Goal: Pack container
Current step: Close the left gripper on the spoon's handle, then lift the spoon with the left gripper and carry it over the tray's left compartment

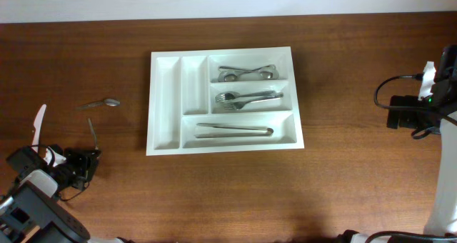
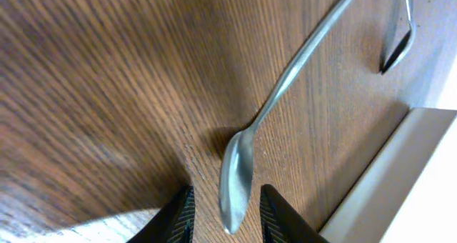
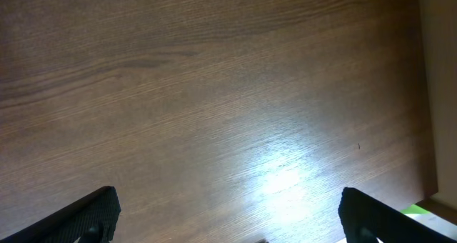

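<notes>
The container [image 1: 166, 71] lies flat at the middle of the table [image 1: 335, 193], with cutlery [image 1: 246, 98] in its three long compartments. Well to its left, the left gripper [image 2: 226, 191] stands narrow around the bowl of a spoon [image 2: 289, 78]; I cannot tell whether it pinches it. A second spoon [image 1: 107, 102] lies nearby. At the far right, the right gripper [image 3: 228, 214] hangs with its jaws wide over bare wood.
</notes>
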